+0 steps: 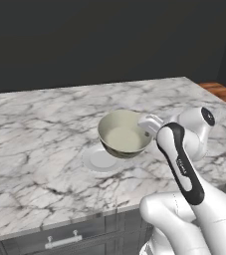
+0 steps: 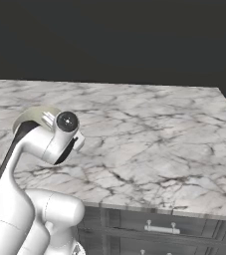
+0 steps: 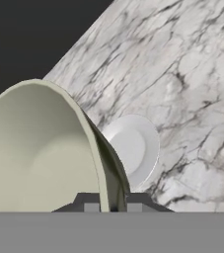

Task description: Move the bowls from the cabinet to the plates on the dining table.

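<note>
A pale cream-green bowl (image 1: 123,134) hangs tilted just above the dining table (image 1: 35,129), pinched by its rim in my gripper (image 1: 147,124), which is shut on it. Directly below and slightly left of the bowl lies a small pale plate (image 1: 100,160) with nothing on it. In the hand view the bowl (image 3: 39,148) fills the left side, its rim between the fingertips of the gripper (image 3: 112,202), and the plate (image 3: 133,148) lies beyond on the marble table (image 3: 182,64). From the right base view a sliver of the bowl (image 2: 35,115) peeks out behind my wrist. The cabinet is in view under the tabletop.
Dark grey drawer fronts with short silver handles (image 1: 62,241) (image 2: 160,228) run under the table's near edge. A strip of wooden floor (image 1: 224,92) shows past the table's far right corner. A dark wall stands behind the table.
</note>
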Robot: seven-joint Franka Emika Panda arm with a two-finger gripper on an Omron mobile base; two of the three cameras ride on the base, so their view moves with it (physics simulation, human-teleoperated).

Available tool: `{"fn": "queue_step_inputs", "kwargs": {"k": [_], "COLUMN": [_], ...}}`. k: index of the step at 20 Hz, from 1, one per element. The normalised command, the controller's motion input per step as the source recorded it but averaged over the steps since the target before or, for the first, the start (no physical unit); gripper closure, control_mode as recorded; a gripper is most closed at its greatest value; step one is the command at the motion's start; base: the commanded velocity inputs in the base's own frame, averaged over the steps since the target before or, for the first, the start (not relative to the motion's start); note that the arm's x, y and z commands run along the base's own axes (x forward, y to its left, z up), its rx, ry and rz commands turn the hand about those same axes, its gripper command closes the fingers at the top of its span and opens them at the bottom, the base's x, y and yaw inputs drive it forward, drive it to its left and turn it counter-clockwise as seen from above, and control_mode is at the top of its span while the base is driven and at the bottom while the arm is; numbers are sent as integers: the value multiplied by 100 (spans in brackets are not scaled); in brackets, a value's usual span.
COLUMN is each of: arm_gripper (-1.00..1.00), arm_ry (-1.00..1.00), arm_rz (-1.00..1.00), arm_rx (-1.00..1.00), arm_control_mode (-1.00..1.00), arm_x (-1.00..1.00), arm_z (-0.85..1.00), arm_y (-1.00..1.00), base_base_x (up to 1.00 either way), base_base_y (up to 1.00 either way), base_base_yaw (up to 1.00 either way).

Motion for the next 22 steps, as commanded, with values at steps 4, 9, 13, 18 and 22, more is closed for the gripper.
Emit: {"fn": "queue_step_inputs", "kwargs": {"k": [4, 9, 13, 18, 22], "arm_gripper": [100, 100, 100, 100, 100], "arm_ry": [2, 5, 8, 7, 5], "arm_rz": [0, 1, 1, 1, 1], "arm_rx": [0, 0, 0, 0, 0], "arm_control_mode": [-100, -100, -100, -100, -100], "arm_x": [29, 27, 27, 24, 14], "arm_z": [-15, -14, -13, -21, -43], "arm_y": [6, 8, 11, 13, 7], "base_base_x": [0, 0, 0, 0, 0], "base_base_y": [0, 0, 0, 0, 0], "base_base_yaw": [0, 0, 0, 0, 0]}}
